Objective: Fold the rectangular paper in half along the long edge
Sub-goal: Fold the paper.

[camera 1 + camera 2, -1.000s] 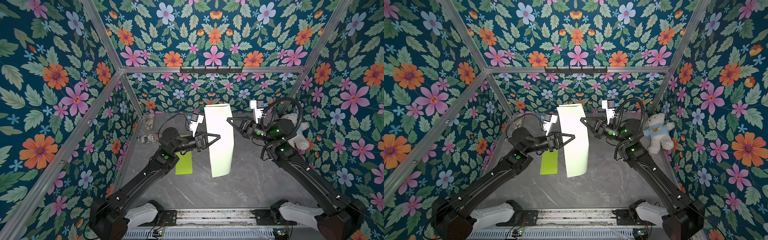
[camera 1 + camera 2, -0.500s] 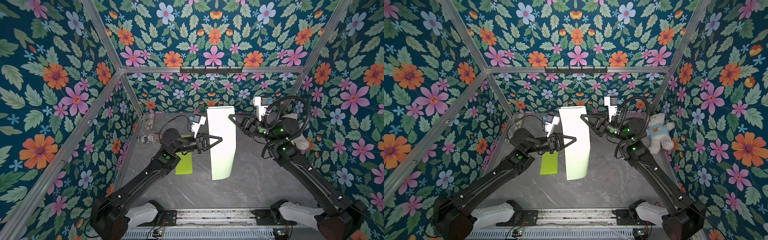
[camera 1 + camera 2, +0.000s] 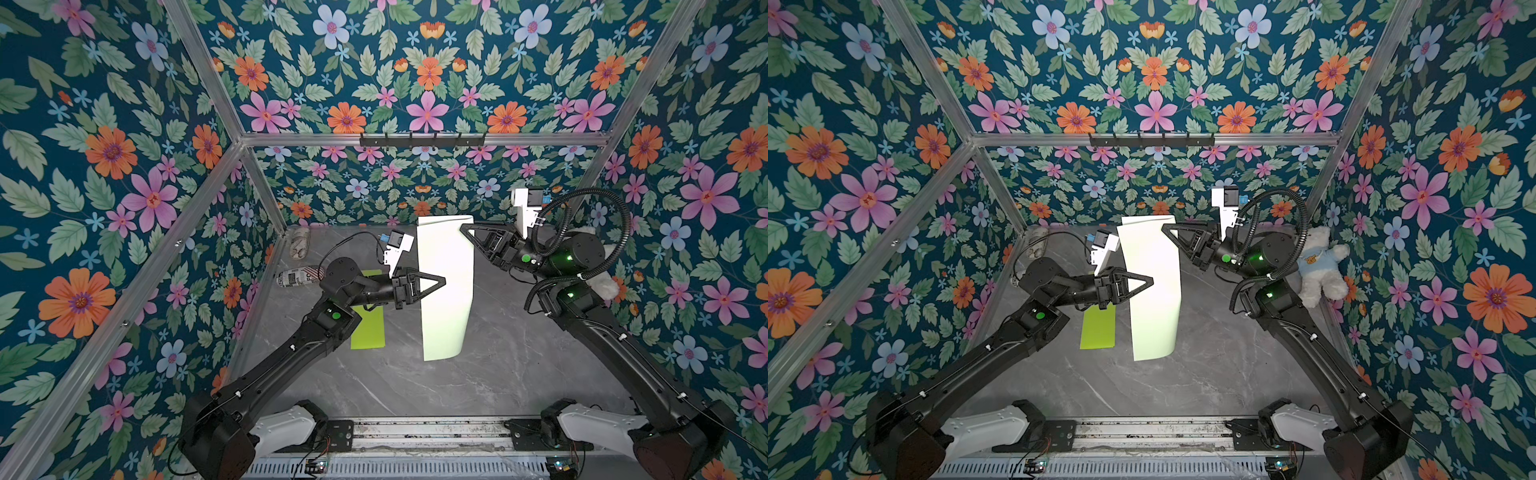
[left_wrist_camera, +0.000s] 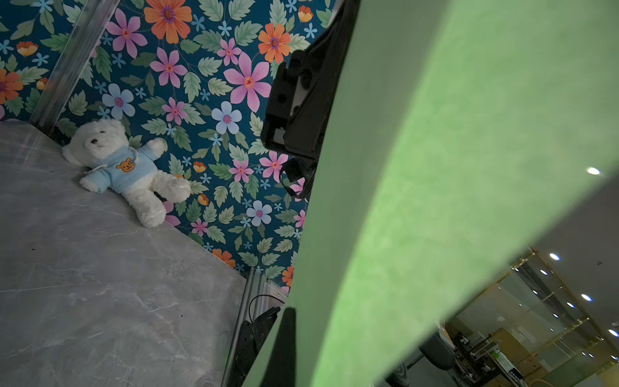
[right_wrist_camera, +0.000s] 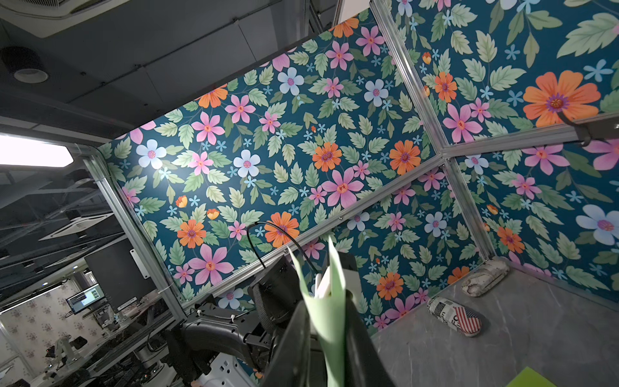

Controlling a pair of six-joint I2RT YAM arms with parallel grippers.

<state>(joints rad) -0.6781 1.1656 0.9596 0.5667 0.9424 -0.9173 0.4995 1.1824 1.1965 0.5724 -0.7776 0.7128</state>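
Left pincer (image 3: 443, 281) is clenched and seems to nip the left long edge of the rectangular paper (image 3: 446, 307), though blurred green sheet fills most of its wrist view. Right pincer (image 3: 462, 227) grasps the paper's upper right corner, with two layers showing between its fingers (image 5: 363, 355). The pale sheet hangs upright between the arms over the grey tabletop (image 3: 498, 374), near a lime sheet (image 3: 368, 332) lying flat.

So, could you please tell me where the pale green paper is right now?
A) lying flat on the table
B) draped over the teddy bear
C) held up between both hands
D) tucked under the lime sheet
C: the pale green paper is raised, with the left hand closed on its side edge and the right hand pinching it near an upper corner.
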